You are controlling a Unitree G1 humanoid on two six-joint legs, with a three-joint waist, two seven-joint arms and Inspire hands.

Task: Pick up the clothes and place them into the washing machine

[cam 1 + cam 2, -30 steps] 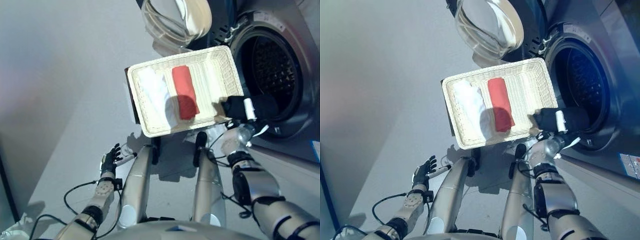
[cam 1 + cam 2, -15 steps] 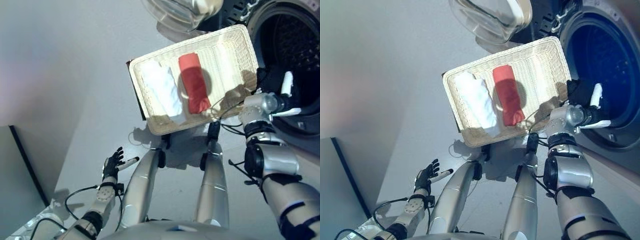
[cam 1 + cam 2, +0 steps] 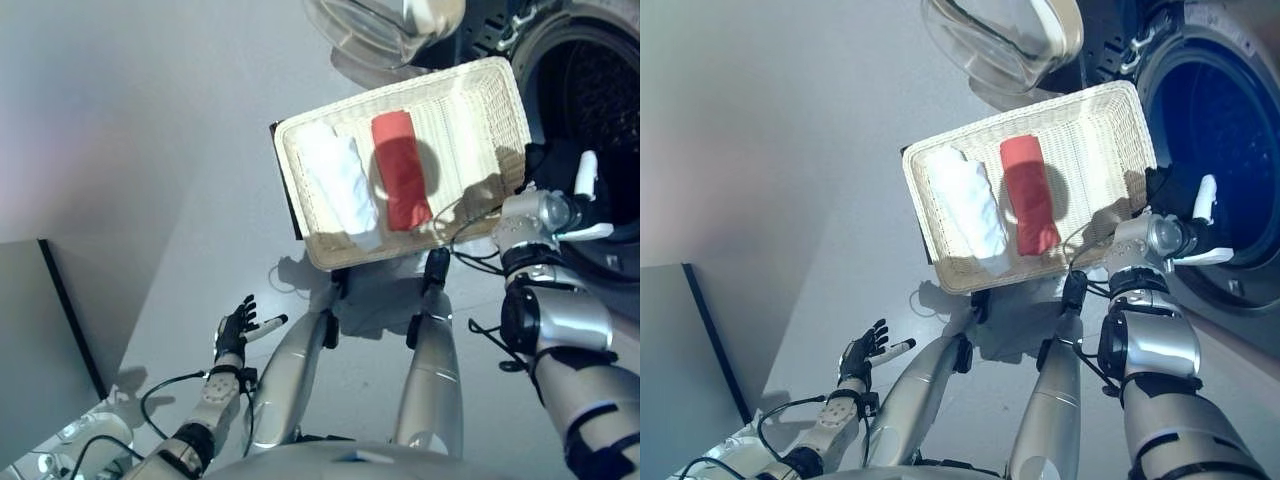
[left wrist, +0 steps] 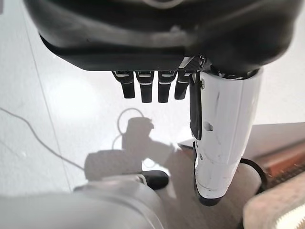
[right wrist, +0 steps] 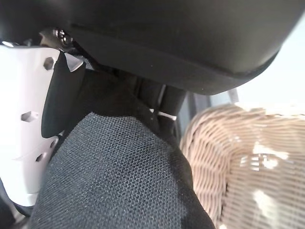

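I am gripping a black garment (image 5: 119, 176) in my right hand (image 3: 560, 205), thumb and fingers curled round the dark mesh cloth, just beside the right-hand rim of the white wicker basket (image 3: 505, 95) and at the mouth of the washing machine drum (image 3: 1230, 140). The cloth is bunching against my palm in the right wrist view, with the basket's woven wall close alongside it. Two more rolled pieces are lying inside the basket: a red cloth (image 3: 400, 170) near the middle and a white cloth (image 3: 340, 185) beside it, toward my left, apart from each other. The basket is sitting on a dark stand (image 3: 288, 190) whose edge is showing at its left side, in front of the washer's open glass door (image 3: 1000, 40). My left hand (image 3: 236, 325) is hanging low and well apart from the basket, over the pale floor (image 3: 130, 120), its fingers relaxed and spread and its white-covered thumb (image 4: 221, 138) standing out, holding nothing.
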